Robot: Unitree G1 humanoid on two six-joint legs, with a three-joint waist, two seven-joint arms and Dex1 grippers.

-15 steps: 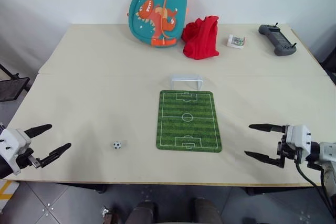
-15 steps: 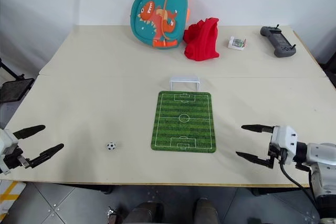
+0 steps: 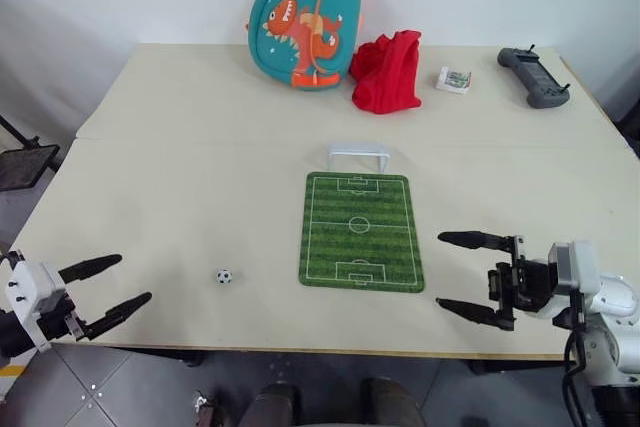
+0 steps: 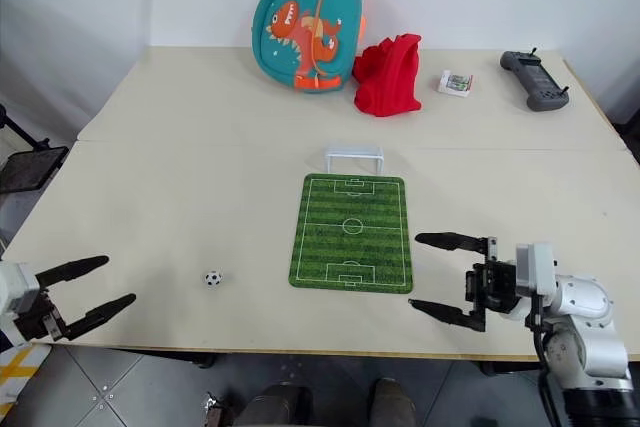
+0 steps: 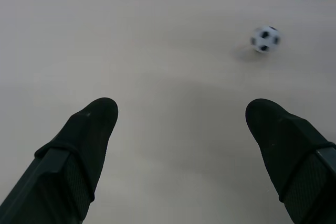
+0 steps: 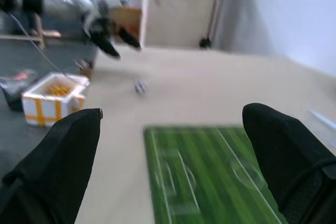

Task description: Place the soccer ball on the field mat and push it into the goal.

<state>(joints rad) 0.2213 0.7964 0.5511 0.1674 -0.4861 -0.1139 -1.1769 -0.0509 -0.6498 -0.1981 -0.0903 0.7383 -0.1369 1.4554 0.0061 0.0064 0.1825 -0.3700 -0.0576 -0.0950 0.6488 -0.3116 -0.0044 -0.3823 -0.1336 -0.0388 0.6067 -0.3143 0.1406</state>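
**Ball not yet picked up, both grippers open at the near edge**

The soccer ball (image 3: 223,275) lies on the bare surface (image 3: 200,167) in the lower left of the head view, well apart from the field mat (image 3: 360,231), which sits at centre frame with its long side running away from the robot. The goal (image 3: 358,157) stands just beyond the mat's far short edge, its mouth facing the mat.

The left gripper (image 3: 108,289) hangs at the lower left corner of the frame, fingers spread wide and holding nothing; the ball is near it, a little ahead and toward the mat. In the left wrist view the ball (image 5: 265,39) appears beyond the two fingertips and off toward one of them, not between them. The right gripper (image 3: 462,275) sits at the lower right, just beside the mat's near right corner, fingers likewise apart and empty, pointing across toward the mat.

By my reading, the step in hand is the approach to the ball; placing it on the mat and pushing are not yet done. The next move calls for the left gripper to reach forward and line up so the tiny ball falls between the fingers, then close gently, since a round ball this small may roll away at a glancing touch.

Along the far edge of the surface lie a dinosaur backpack (image 3: 303,27), a red cloth (image 3: 387,71) and a grey controller (image 3: 534,76).
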